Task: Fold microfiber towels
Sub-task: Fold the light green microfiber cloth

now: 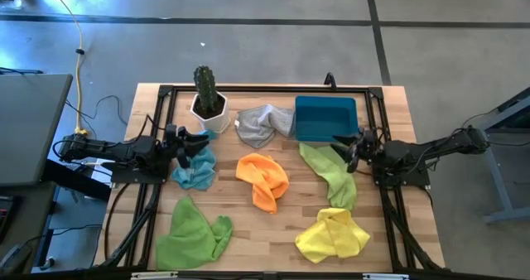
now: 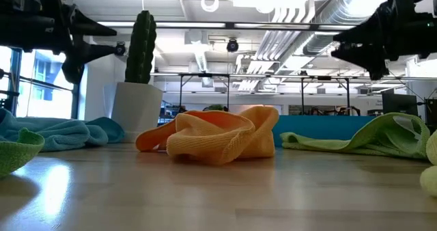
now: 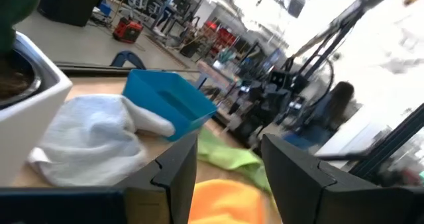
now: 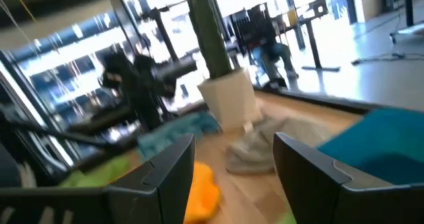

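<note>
Several microfiber towels lie crumpled on the wooden table: a grey one [image 1: 265,123] at the far middle, an orange one [image 1: 263,179] in the centre, a light blue one [image 1: 195,171] at the left, and a yellow one [image 1: 333,234] at the near right. One lime green towel [image 1: 193,234] lies at the near left and another [image 1: 331,172] at the right. My left gripper [image 1: 199,143] hovers open and level above the light blue towel's far part. My right gripper [image 1: 344,152] hovers open and level over the right lime green towel's far end. Nothing is between either pair of fingers [image 3: 165,177] [image 4: 165,171].
A rigid blue bin [image 1: 325,117] stands at the far right, beside the grey towel. A cactus in a white pot [image 1: 207,98] stands at the far left, close to my left gripper. Black frame rails [image 1: 157,131] run along the table's left, right and far sides.
</note>
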